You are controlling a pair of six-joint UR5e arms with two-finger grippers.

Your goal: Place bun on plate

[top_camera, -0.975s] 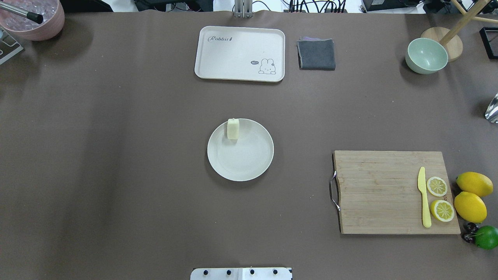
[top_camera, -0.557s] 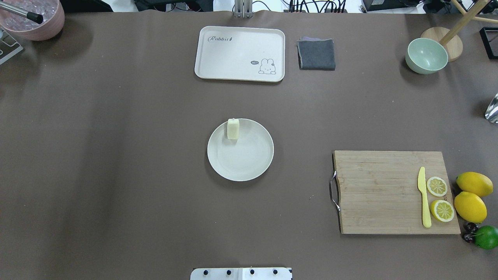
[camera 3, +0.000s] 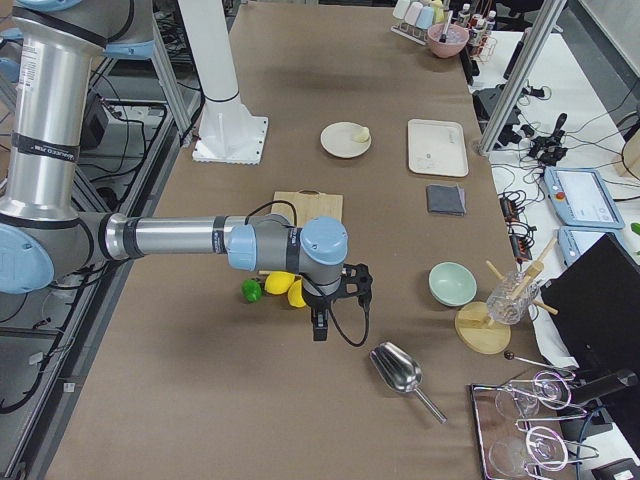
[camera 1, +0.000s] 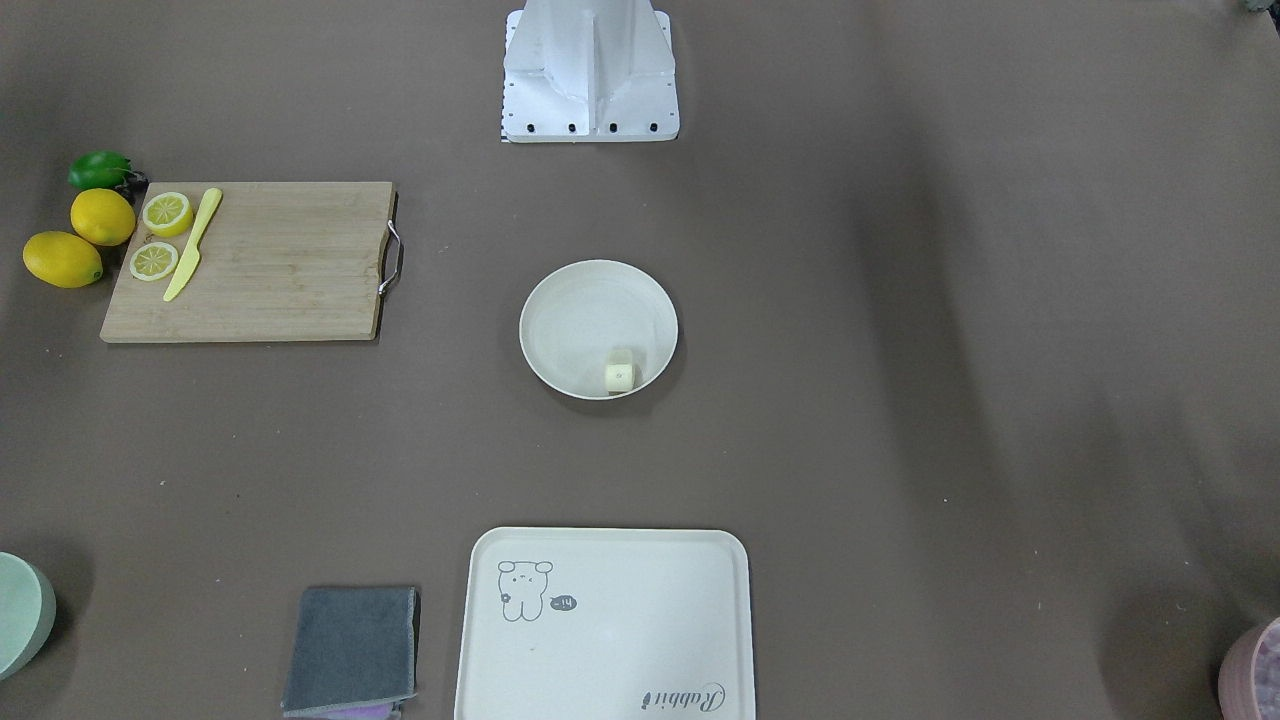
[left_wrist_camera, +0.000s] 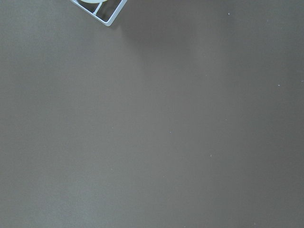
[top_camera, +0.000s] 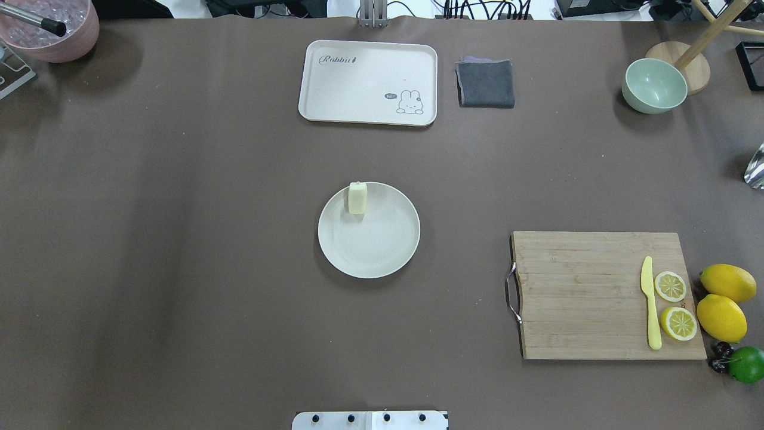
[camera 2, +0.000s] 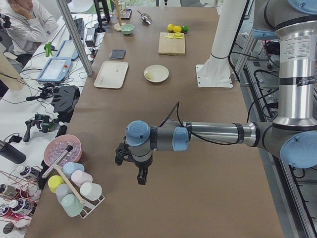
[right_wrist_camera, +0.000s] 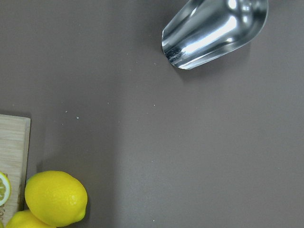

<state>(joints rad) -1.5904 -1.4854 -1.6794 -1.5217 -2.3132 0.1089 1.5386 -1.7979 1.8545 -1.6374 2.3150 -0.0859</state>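
Note:
The pale cream bun [top_camera: 357, 197] stands inside the round off-white plate [top_camera: 382, 248], against its far rim, mid-table. From across the table, the bun [camera 1: 619, 374] sits at the plate's [camera 1: 580, 310] near edge. Neither gripper is close to it. Only the side views show them. The left gripper [camera 2: 141, 176] hangs over bare table far to the robot's left, and I cannot tell if it is open or shut. Beyond the lemons at the table's right end hangs the right gripper [camera 3: 318, 328], its state also unclear.
A cream tray [top_camera: 368, 82] and a grey cloth [top_camera: 486, 83] lie at the far edge. To the right are a green bowl [top_camera: 654, 85], a cutting board [top_camera: 585, 295] with knife and lemon slices, whole lemons [top_camera: 722, 318] and a metal scoop [right_wrist_camera: 213, 31]. A cup rack [camera 2: 74, 191] stands left.

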